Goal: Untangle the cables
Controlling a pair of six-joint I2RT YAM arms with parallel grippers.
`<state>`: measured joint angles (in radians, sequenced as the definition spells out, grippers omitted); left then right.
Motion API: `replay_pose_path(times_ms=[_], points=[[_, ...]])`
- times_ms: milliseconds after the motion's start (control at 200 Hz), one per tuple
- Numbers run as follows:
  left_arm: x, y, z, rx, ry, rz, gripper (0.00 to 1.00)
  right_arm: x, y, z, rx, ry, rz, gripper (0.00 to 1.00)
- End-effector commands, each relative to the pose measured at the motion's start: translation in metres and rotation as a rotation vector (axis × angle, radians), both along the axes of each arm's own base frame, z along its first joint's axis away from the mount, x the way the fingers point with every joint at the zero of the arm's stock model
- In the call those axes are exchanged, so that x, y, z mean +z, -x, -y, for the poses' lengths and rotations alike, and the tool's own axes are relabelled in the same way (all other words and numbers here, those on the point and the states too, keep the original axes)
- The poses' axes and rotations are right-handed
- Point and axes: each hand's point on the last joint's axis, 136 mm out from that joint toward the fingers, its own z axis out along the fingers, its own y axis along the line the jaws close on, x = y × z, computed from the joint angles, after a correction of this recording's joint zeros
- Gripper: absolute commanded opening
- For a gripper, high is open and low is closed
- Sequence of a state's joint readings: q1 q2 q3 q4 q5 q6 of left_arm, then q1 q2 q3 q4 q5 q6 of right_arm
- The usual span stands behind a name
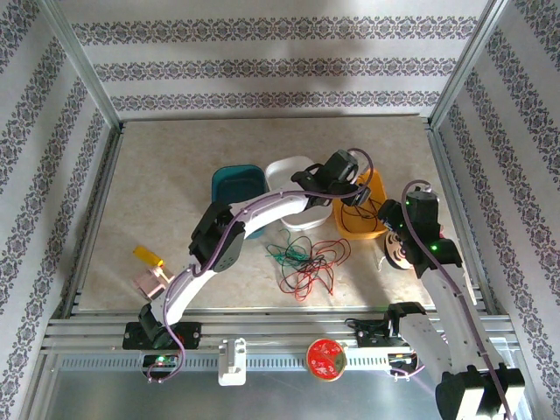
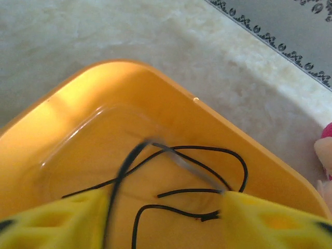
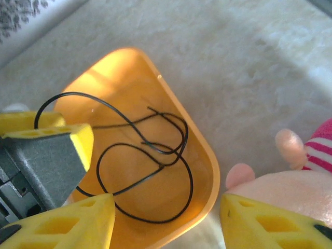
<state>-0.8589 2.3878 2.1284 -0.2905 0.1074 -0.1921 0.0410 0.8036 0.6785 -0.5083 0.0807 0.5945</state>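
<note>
Hovering above black cable (image 2: 187,192) in yellow bin (image 1: 372,229), left gripper (image 2: 166,207) and right gripper (image 3: 166,207), jaws apart; red-green tangle (image 1: 306,262) lies leftward, toward the table (image 1: 175,175) near edge.

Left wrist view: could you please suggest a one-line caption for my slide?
Open left pincer hovers over a yellow bowl holding a loosely looped black cable.
</note>
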Motion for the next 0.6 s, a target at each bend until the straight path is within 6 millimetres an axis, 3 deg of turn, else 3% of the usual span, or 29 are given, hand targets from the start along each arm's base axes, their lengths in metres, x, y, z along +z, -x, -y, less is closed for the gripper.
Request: replay_pose_path(times_ms=[0,145,220,370,505,595], points=[[0.069,-0.005,-0.013,0.039,0.066,0.096,0.99,-0.008,0.005,-0.013,0.091,-0.021,-0.063,0.55],[0.109,0.011,-0.045,0.067,0.132,0.219,0.99,-0.033,0.011,-0.047,0.235,-0.085,-0.141,0.54],[0.112,0.023,-0.073,0.116,0.133,0.24,0.99,-0.04,0.017,-0.073,0.362,-0.084,-0.17,0.54],[0.072,0.056,-0.127,0.175,0.032,0.156,0.99,-0.055,0.041,-0.122,0.613,-0.048,-0.268,0.54],[0.022,0.089,-0.163,0.195,-0.075,0.033,0.99,-0.075,0.065,-0.163,0.804,-0.062,-0.383,0.52],[0.003,0.102,-0.181,0.227,-0.111,-0.024,0.98,-0.084,0.078,-0.184,0.902,-0.06,-0.433,0.51]])
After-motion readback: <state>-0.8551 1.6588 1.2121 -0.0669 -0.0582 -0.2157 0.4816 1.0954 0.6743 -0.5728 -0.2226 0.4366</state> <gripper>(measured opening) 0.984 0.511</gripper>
